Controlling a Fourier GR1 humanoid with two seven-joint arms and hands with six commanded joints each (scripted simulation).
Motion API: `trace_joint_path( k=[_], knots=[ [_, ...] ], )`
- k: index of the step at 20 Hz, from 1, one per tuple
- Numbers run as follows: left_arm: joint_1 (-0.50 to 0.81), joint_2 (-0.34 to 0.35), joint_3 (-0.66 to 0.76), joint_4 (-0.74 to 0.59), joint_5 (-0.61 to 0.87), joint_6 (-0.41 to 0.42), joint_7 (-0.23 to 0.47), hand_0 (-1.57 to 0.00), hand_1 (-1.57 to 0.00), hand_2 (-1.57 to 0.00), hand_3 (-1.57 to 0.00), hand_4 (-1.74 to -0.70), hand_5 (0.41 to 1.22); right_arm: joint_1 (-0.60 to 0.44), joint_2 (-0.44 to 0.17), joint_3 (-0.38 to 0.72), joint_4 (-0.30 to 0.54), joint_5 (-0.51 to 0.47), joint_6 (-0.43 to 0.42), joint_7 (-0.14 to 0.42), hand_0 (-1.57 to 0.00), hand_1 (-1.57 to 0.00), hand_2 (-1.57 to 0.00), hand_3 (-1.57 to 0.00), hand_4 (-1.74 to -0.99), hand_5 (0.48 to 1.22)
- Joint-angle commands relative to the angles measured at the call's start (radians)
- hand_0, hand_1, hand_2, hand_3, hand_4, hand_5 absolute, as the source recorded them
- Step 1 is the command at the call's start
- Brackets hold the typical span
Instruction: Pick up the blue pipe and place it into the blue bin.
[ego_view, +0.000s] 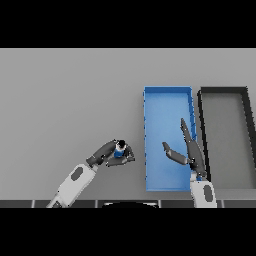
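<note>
blue pipe | clamped in left hand, just left of blue bin | long axis unclear | right hand fingers straight, spread over bin

No text, label, brand, number or sign can be read on anything here.

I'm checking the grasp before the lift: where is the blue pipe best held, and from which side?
Probably around its middle, from the side away from the blue bin. The blue pipe is short, and the left hand is already curled round it, so only a small blue patch shows. The right hand hovers open over the bin.
</note>
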Motion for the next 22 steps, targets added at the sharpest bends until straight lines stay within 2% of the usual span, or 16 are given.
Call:
trace_joint_path(
  k=[1, 4, 8, 10, 16, 20, 22],
  knots=[
    [0.009, 0.005, -0.007, 0.001, -0.009, 0.013, -0.030, -1.22, -1.28, -1.30, -1.22, -1.63, 1.101, 0.004, -0.008, -0.006, -0.008, -0.002, 0.000, -0.006, 0.00, 0.00, 0.00, 0.00, -1.195, 0.603],
    [0.026, 0.003, -0.016, -0.026, -0.018, 0.038, -0.035, -1.39, -1.42, -1.43, -1.35, -1.68, 1.160, 0.009, -0.008, -0.003, 0.001, -0.007, 0.010, -0.008, 0.00, 0.00, 0.00, 0.00, -1.192, 0.602],
    [-0.006, -0.014, 0.005, -0.113, 0.018, 0.066, -0.010, -1.50, -1.51, -1.51, -1.44, -1.72, 1.196, 0.011, -0.008, -0.002, -0.014, 0.000, 0.003, -0.019, 0.00, 0.00, 0.00, 0.00, -1.187, 0.605],
    [-0.015, -0.021, -0.002, -0.156, 0.030, 0.064, 0.004, -1.52, -1.53, -1.53, -1.45, -1.73, 1.205, 0.001, -0.007, 0.003, -0.008, 0.011, -0.001, -0.010, 0.00, 0.00, 0.00, 0.00, -1.180, 0.604],
    [-0.036, -0.024, -0.035, -0.252, 0.025, 0.071, 0.099, -1.56, -1.56, -1.56, -1.49, -1.74, 1.217, 0.030, -0.019, -0.004, -0.017, 0.013, 0.001, -0.056, 0.00, 0.00, 0.00, 0.00, -1.141, 0.603],
    [-0.035, -0.015, -0.046, -0.276, 0.008, 0.076, 0.140, -1.57, -1.57, -1.57, -1.50, -1.74, 1.219, 0.016, -0.021, -0.008, -0.017, 0.002, 0.005, -0.029, 0.00, 0.00, 0.00, 0.00, -1.127, 0.605],
    [-0.041, -0.015, -0.041, -0.258, 0.001, 0.074, 0.140, -1.57, -1.57, -1.57, -1.50, -1.74, 1.219, 0.018, -0.023, -0.010, -0.016, -0.005, 0.011, -0.028, 0.00, 0.00, 0.00, 0.00, -1.161, 0.605]
  ],
)
